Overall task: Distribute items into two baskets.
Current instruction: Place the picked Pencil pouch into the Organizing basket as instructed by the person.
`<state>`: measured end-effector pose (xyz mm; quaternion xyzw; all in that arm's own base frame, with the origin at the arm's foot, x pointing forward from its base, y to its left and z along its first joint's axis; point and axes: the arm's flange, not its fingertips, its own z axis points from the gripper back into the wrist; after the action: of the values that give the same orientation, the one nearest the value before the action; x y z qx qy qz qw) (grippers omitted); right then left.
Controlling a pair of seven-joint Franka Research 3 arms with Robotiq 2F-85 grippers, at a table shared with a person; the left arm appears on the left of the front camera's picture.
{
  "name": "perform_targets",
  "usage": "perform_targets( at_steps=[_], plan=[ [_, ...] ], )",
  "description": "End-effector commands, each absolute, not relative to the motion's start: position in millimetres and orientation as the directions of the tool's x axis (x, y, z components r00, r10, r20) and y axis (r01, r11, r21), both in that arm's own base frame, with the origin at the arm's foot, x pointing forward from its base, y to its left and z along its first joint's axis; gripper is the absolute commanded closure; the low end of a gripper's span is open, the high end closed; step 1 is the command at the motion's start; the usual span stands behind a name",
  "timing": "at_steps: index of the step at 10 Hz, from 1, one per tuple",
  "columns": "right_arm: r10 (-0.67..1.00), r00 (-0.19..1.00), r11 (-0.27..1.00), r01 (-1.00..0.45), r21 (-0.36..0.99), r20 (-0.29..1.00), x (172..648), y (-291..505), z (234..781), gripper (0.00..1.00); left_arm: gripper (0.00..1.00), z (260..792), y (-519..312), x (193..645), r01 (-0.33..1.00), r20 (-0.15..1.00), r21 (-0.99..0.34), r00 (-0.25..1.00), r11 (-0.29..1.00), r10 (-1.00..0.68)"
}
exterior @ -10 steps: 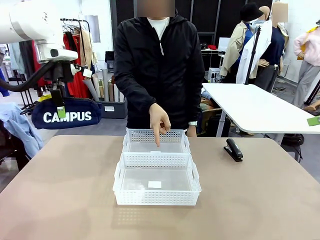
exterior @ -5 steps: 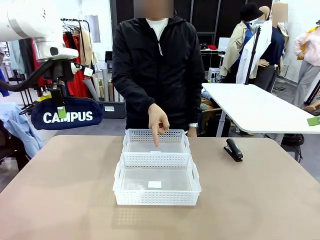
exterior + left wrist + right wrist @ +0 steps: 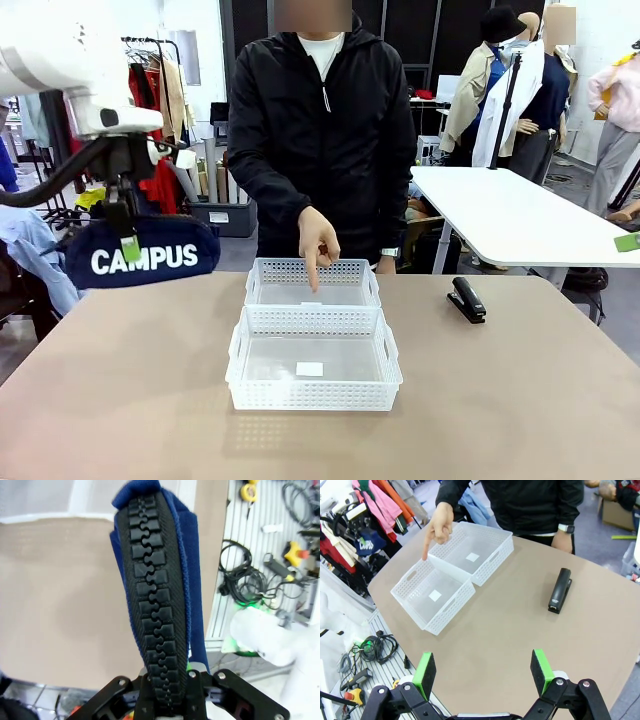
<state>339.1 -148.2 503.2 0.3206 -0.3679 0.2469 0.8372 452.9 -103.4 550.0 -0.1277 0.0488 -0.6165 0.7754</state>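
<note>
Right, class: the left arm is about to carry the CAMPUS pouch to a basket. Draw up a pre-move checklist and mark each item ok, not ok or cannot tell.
1. Grip: left gripper shut on the CAMPUS pouch at its zipper edge: ok.
2. Target shown: the person's hand points a finger down into the far basket: ok.
3. Far basket free of items: ok.
4. Drop zone free: the hand hovers over that basket: not ok.
5. Pouch fits the far basket: cannot tell.
6. Other arm: right gripper open, clear of the far basket and the near basket; stapler lies off to the side: ok.
</note>
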Motion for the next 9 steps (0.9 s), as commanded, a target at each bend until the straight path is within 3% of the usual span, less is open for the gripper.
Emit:
perform_targets(
  at_steps=[1,5,9],
  plan=[
    [0.168,0.576,0.66,-0.668,0.343,0.8,343,-149,505,0.0,1.0,532,-120,427,0.955,0.117,-0.228,0.222,0.191,-0.968],
    [0.168,0.576,0.66,-0.668,0.343,0.8,343,-149,505,0.0,1.0,502,-150,409,0.964,0.117,-0.221,0.18,0.151,-0.977],
    [0.168,0.576,0.66,-0.668,0.343,0.8,343,-149,505,0.0,1.0,496,-201,420,0.984,0.137,-0.174,0.067,0.042,-0.988]
  ],
)
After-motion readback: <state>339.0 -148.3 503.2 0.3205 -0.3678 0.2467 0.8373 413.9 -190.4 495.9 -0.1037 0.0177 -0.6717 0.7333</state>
